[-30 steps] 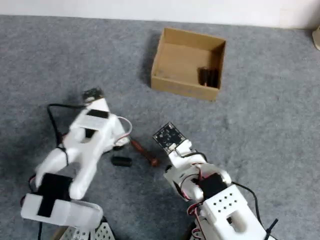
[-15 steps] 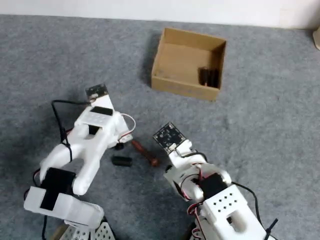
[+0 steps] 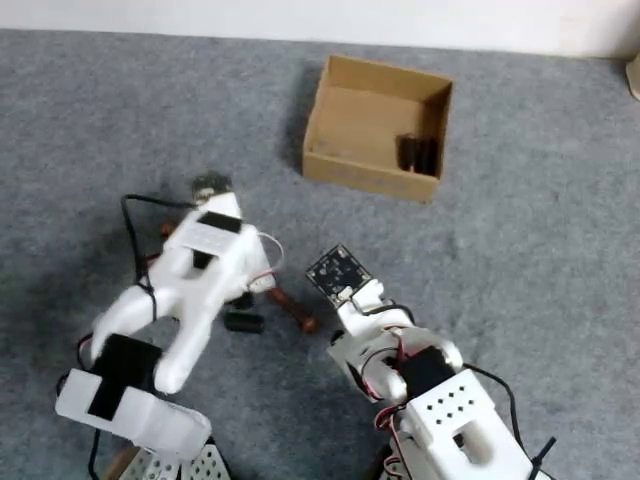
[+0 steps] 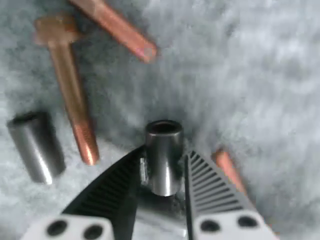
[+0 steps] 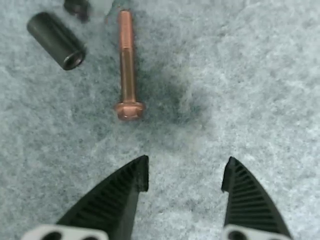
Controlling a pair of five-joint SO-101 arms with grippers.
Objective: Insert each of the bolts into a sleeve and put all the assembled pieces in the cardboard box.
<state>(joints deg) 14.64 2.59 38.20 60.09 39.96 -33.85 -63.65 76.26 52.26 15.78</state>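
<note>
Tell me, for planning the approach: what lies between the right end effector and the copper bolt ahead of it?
Bare grey carpet, seen in the right wrist view: nothing sits between the open right end effector and the copper bolt.

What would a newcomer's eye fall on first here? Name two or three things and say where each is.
The left arm clamps a dark sleeve between its jaws, with copper bolts lying on the grey carpet around it. At the table's far side stands the open cardboard box, with dark pieces in one corner. The right arm has its jaws open above the carpet, just short of another bolt.
</note>
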